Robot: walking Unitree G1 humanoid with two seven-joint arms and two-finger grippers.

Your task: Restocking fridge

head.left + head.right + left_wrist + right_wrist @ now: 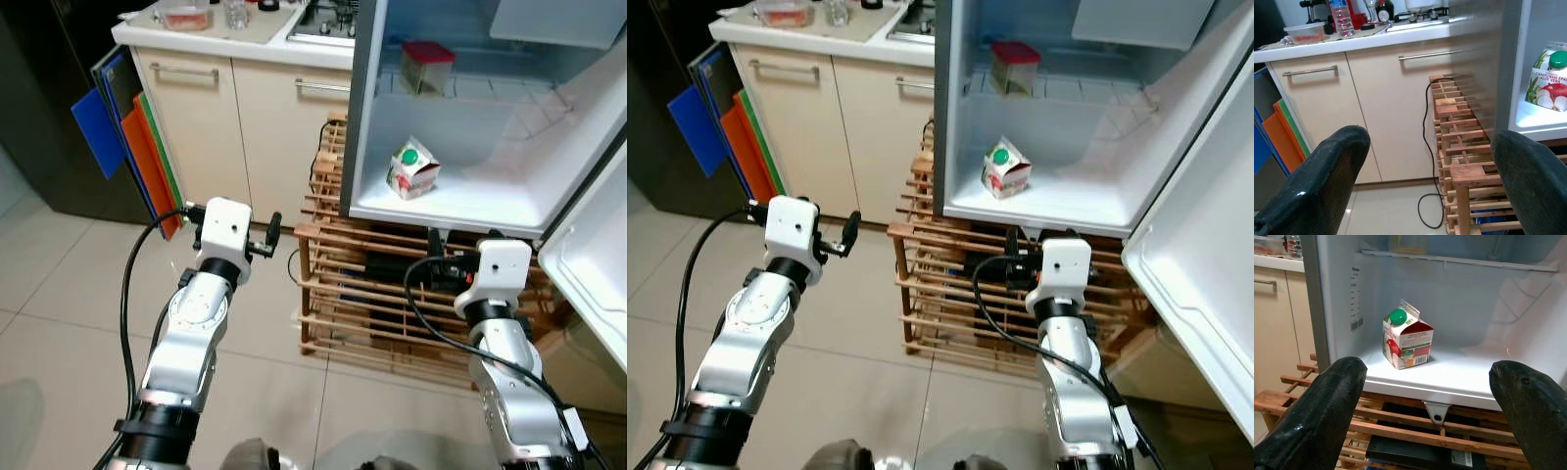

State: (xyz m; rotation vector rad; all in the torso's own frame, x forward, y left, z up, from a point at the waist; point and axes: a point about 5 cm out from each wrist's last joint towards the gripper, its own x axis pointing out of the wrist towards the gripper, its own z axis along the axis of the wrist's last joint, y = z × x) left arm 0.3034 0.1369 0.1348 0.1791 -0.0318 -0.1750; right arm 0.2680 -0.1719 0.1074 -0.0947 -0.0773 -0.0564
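On fridge floor (490, 201): small juice carton (412, 168), upright. Likely light, thin-walled, crushable; best pinched gently across flat sides. Left gripper (272, 235), right gripper (435, 266): both spread, empty.

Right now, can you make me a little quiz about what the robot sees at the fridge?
1. True or false: the juice carton stands upright on the bottom floor of the open fridge.
2. What is the right gripper doing? A) holding the carton B) open and empty, in front of the fridge's lower edge C) resting on the counter
3. Fill in: the container with the red lid sits on the ____ above the carton.

Key
1. True.
2. B. Its fingers are spread wide, with the carton beyond them. The left gripper is open too, over by the cream cabinet.
3. Shelf.
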